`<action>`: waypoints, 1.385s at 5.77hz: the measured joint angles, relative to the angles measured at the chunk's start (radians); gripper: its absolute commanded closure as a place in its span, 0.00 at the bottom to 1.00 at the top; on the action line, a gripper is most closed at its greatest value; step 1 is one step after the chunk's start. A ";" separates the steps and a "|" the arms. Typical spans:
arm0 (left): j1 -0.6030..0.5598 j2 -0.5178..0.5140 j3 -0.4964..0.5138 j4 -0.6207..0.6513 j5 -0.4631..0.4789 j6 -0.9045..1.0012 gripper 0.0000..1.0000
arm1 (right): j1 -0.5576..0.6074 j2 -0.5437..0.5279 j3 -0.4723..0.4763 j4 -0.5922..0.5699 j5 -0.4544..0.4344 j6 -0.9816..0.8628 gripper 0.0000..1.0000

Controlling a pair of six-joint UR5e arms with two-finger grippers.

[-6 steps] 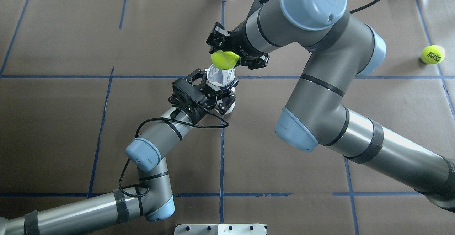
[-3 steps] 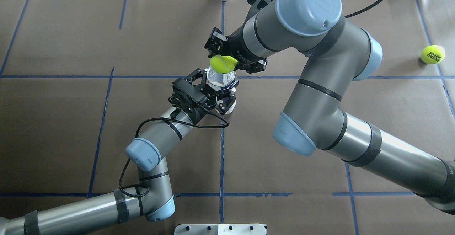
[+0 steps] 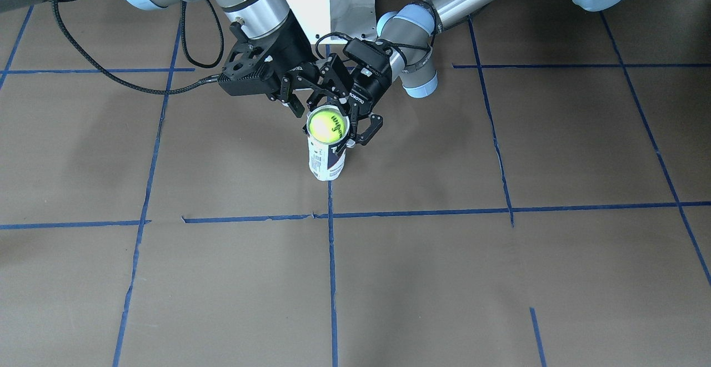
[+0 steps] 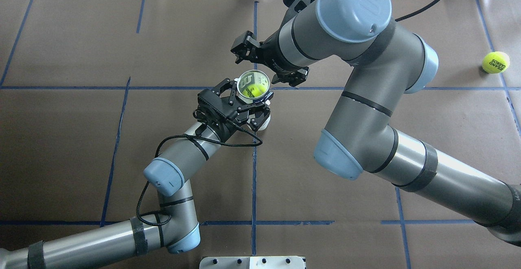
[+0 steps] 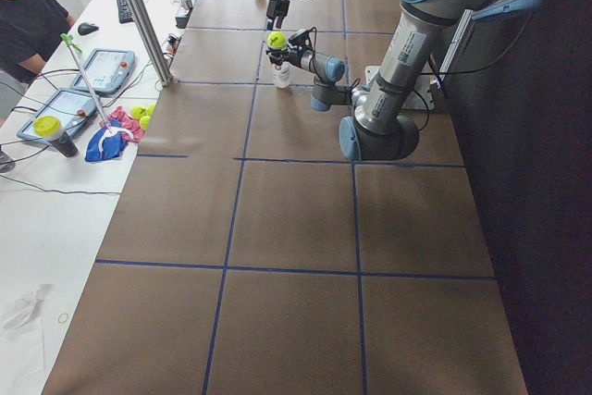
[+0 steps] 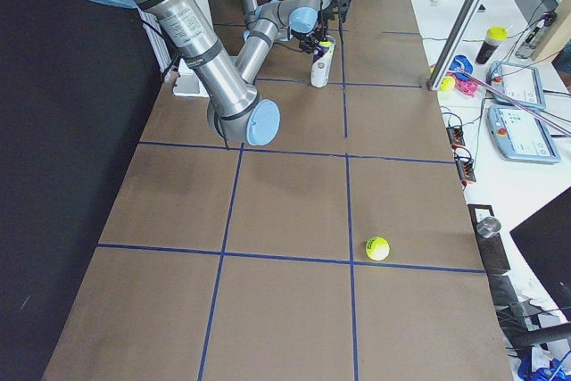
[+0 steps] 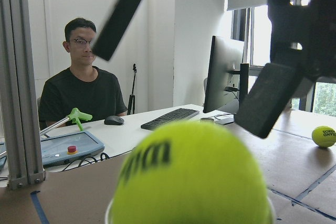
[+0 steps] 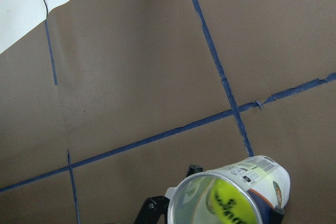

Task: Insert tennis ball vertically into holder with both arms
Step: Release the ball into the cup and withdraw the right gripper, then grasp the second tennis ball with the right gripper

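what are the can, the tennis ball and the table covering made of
holder: looks like clear glossy plastic. Its upper wall is see-through in the right wrist view, with a printed label lower down.
tennis ball: matte fuzzy felt, judging by its soft nap. The core is unseen.
table cover: matte brown paper or similar, slightly creased, with blue tape lines.

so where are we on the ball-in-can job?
Done: the tennis ball sits in the mouth of the upright holder, and the right gripper is open, off the ball. In hand: the left gripper clamps the holder. Left: the ball shows at the rim, not deep inside, so it likely has to settle before release.
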 measured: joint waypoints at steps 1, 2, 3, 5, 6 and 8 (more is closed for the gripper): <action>0.000 0.000 -0.001 0.000 0.000 0.000 0.22 | 0.016 -0.014 0.003 0.001 0.018 -0.014 0.00; 0.000 0.000 -0.002 0.000 0.001 0.001 0.20 | 0.068 -0.059 0.006 0.004 0.066 -0.079 0.00; 0.000 0.000 -0.002 0.000 0.001 0.001 0.19 | 0.158 -0.142 0.009 0.007 0.142 -0.228 0.00; 0.000 0.001 -0.004 0.000 0.002 0.003 0.19 | 0.374 -0.331 -0.035 0.004 0.256 -0.654 0.00; 0.000 0.000 -0.004 0.000 0.002 0.003 0.18 | 0.480 -0.377 -0.131 0.005 0.279 -0.851 0.00; 0.000 -0.002 -0.004 0.000 0.002 0.001 0.14 | 0.648 -0.388 -0.383 0.014 0.302 -1.173 0.00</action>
